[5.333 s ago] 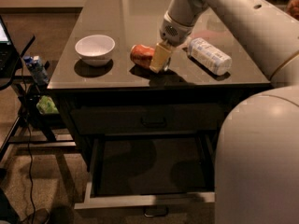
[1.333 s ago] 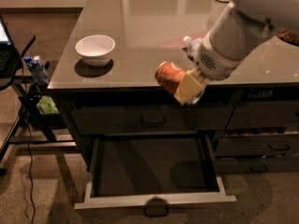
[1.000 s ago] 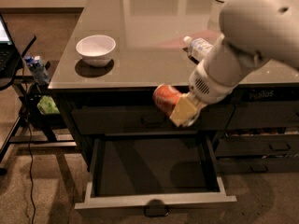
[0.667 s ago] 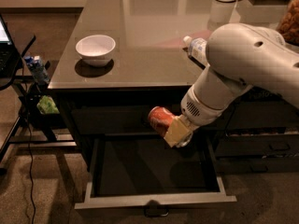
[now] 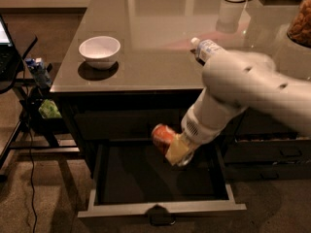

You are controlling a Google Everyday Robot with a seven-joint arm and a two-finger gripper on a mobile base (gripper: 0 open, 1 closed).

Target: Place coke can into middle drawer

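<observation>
My gripper (image 5: 174, 151) is shut on the coke can (image 5: 162, 136), a small red-orange can held tilted on its side. It hangs over the open middle drawer (image 5: 160, 208), above the drawer's dark floor and towards its back right. The drawer is pulled out, with its lighter grey front panel and small central handle (image 5: 161, 219) nearest the camera. My white arm reaches down from the upper right across the counter's front edge.
A white bowl (image 5: 99, 51) sits on the grey counter (image 5: 146, 38) at the left. A white bottle (image 5: 208, 48) with a patterned label lies on the counter behind my arm. A closed drawer (image 5: 126, 123) sits above the open one. Narrower drawers (image 5: 272, 149) are at the right. A stand with cables (image 5: 24, 106) is at the left.
My gripper has carried the coke can off the countertop, forward over its front edge and down, and now holds it low over the open middle drawer.
</observation>
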